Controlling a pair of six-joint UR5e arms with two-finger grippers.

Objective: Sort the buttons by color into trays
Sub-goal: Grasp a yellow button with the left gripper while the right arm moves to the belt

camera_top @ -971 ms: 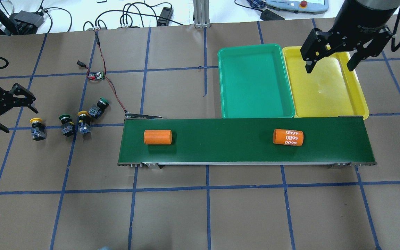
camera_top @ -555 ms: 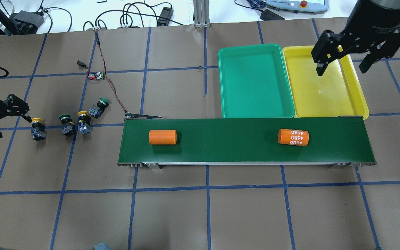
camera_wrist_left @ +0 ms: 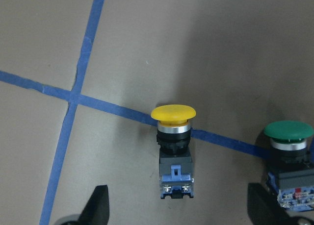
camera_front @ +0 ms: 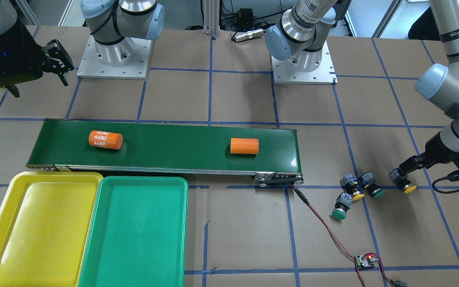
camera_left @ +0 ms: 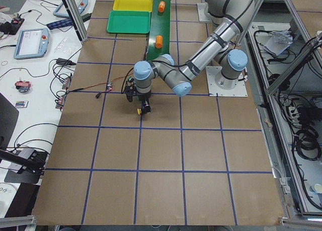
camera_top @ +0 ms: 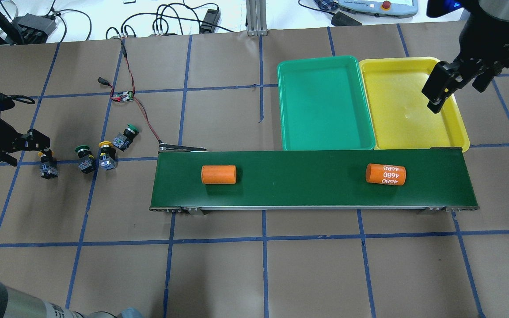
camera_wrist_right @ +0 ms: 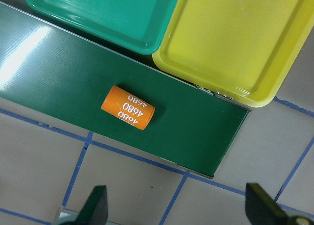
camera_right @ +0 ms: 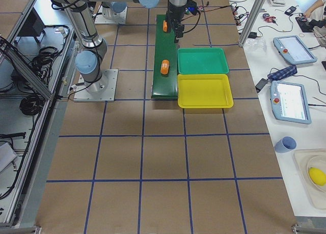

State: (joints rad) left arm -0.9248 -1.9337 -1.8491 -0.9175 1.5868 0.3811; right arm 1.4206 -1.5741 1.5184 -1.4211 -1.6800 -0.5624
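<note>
broadly, the brown paper-covered desk [camera_top: 254,265] with its blue tape grid carries a long dark-green conveyor belt [camera_top: 303,185]. behind the belt's right end sit a shallow green plastic tray [camera_top: 325,106] and a shallow yellow plastic tray [camera_top: 404,119], side by side, with no button in either. two orange cylinders [camera_top: 218,174] lie on the belt, well apart. smallest are the four mushroom-capped push buttons [camera_top: 106,158], two yellow and two green, on the bare desk off the belt's left end. the left fingers [camera_wrist_left: 99,208] are spread apart, low over the outermost yellow button [camera_wrist_left: 174,151], their tips showing on either side of it but not touching it. the right fingers [camera_wrist_right: 95,208] are likewise apart, grasping nothing, high by the yellow tray's outer rim. i judge the first pick is in hand: next the left fingers should drop around the black body, close and lift, then get it across to the yellow tray.
</note>
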